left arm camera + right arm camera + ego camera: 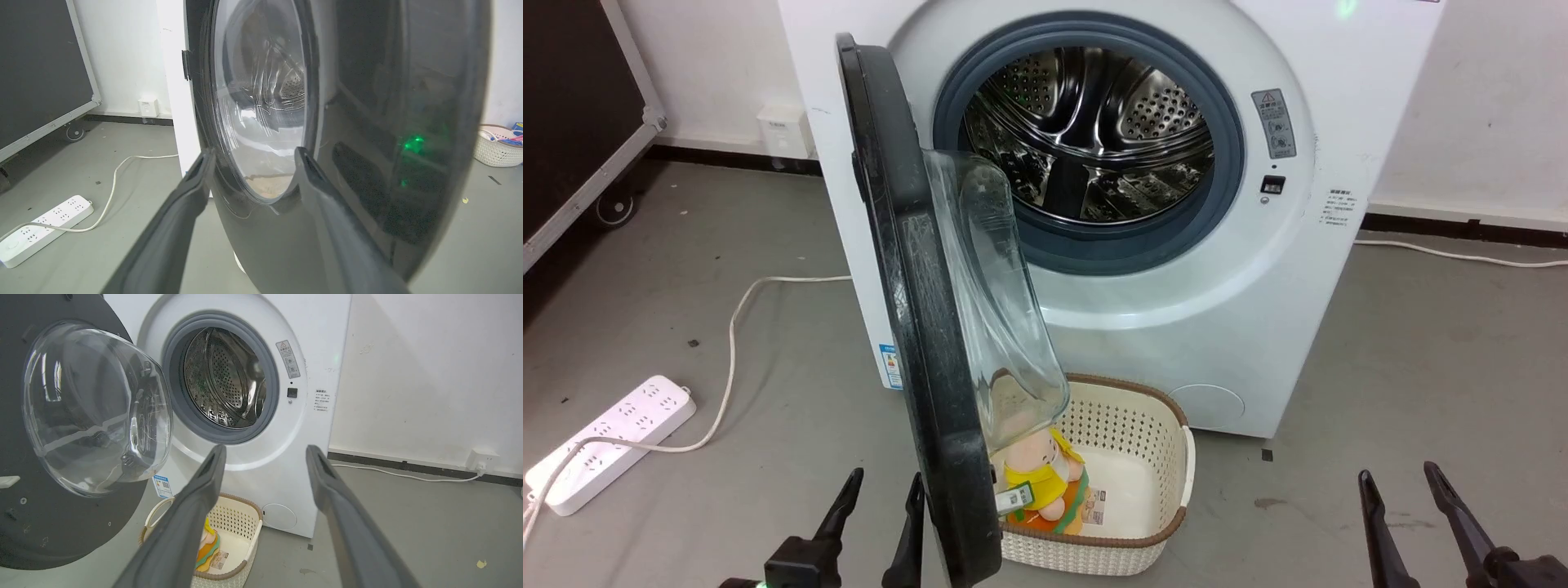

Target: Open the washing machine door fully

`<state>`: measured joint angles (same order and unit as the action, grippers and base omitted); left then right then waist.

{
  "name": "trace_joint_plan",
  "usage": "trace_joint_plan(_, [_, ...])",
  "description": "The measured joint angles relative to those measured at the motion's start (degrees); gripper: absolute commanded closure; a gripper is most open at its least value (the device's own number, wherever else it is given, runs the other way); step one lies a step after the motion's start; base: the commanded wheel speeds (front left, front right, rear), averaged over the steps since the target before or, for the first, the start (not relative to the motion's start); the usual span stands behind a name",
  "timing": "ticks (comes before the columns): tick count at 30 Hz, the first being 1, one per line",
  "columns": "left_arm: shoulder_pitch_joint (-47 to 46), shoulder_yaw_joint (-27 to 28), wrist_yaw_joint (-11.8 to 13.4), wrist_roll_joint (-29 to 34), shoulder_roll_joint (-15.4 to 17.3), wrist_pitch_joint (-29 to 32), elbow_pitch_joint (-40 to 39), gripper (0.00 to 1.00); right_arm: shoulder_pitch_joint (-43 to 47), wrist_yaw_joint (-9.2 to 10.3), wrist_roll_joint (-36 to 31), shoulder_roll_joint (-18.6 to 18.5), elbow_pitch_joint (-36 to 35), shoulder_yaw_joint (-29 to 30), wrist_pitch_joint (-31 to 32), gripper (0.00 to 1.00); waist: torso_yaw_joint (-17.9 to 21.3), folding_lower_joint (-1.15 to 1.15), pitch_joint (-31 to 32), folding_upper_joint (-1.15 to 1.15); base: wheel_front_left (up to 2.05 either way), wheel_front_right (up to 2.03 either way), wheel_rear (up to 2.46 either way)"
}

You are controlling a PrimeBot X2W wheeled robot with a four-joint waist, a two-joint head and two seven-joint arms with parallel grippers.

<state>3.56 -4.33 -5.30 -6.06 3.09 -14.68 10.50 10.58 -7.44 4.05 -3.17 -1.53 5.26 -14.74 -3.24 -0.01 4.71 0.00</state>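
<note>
Shows the washing machine door point(911, 286) standing edge-on, roughly halfway out from the washing machine point(1176, 327), above the basket point(1094, 559). Holds the left gripper point(886, 482) spread wide and empty just beside the black outer face, perhaps ready to draw the rim further. Holds the right gripper point(1396, 474) equally wide, empty, well apart, likely clear of the door path.

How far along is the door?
Done: door unlatched and swung out, edge-on in the head view, drum exposed. In hand: open left gripper sits by the door's outer face, gripping nothing; right gripper open, idle. Left: probably swing the door further back.
</note>
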Motion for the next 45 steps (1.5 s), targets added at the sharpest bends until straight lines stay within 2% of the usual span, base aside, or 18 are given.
trace_joint_plan(1, [0.00, 0.00, -0.02, 0.00, -0.01, -0.01, 0.08, 0.74, 0.00, 0.00, 0.01, 0.00, 0.05, -0.01, 0.00, 0.00, -0.03, 0.00, 0.00, 0.00, 0.00, 0.00, 0.00])
trace_joint_plan(2, [0.00, -0.03, -0.21, 0.00, -0.01, 0.00, 0.15, 1.00, 0.00, 0.00, 0.02, 0.00, 0.14, 0.00, 0.00, 0.00, -0.06, 0.01, 0.00, 0.00, 0.00, 0.00, 0.00])
trace_joint_plan(10, [-0.01, 1.72, 0.05, -0.01, -0.08, 0.00, -3.38, 1.00, 0.01, 0.00, 0.07, 0.02, 0.93, -0.41, 0.00, 0.00, -0.33, 0.01, 0.14, 0.00, 0.00, 0.00, 0.00])
trace_joint_plan(18, [-1.87, 5.54, 3.43, -3.85, -0.22, -0.03, -20.07, 1.00, 0.00, 0.00, 0.09, 0.05, 1.19, -0.40, 0.00, 0.00, -0.57, 0.01, 0.31, 0.00, 0.00, 0.00, 0.00])
trace_joint_plan(21, [-3.63, 4.89, 4.68, -4.89, -0.23, -0.07, -25.74, 1.00, -0.01, 0.00, 0.31, 0.05, 1.30, -0.42, 0.00, 0.00, -0.65, 0.01, 0.33, 0.00, 0.00, 0.00, 0.00])
trace_joint_plan(27, [-4.67, -0.77, 4.10, -2.56, -0.24, -0.08, -30.73, 1.00, -0.03, 0.00, 0.58, 0.05, 1.67, -0.60, 0.00, 0.00, -0.64, 0.01, 0.20, 0.00, 0.00, 0.00, 0.00])
trace_joint_plan(31, [-4.54, -6.80, 2.56, -1.13, -0.24, -0.08, -29.15, 1.00, -0.07, 0.00, 0.70, 0.05, 1.88, -0.78, 0.00, 0.00, -0.46, 0.01, 0.05, 0.00, 0.00, 0.00, 0.00])
trace_joint_plan(37, [-1.02, -14.95, -0.04, -0.25, -0.03, 0.59, -18.82, 1.00, -0.19, 0.00, 1.11, 0.08, 2.36, -0.65, 0.00, 0.00, 0.01, 0.01, -0.33, 0.00, 0.00, 0.00, 0.00])
trace_joint_plan(42, [-0.13, -16.88, -0.32, -1.41, -0.08, 2.85, -10.67, 1.00, -0.21, 0.00, 1.09, 0.08, 2.60, -0.53, 0.00, 0.00, 0.16, 0.01, -0.67, 0.00, 0.00, 0.00, 0.00])
trace_joint_plan(45, [-0.15, -16.38, 0.84, -2.04, -0.09, 3.07, -6.90, 1.00, -0.21, 0.00, 1.07, 0.08, 2.72, -0.43, 0.00, 0.00, 0.12, 0.01, -0.83, 0.00, 0.00, 0.00, 0.00])
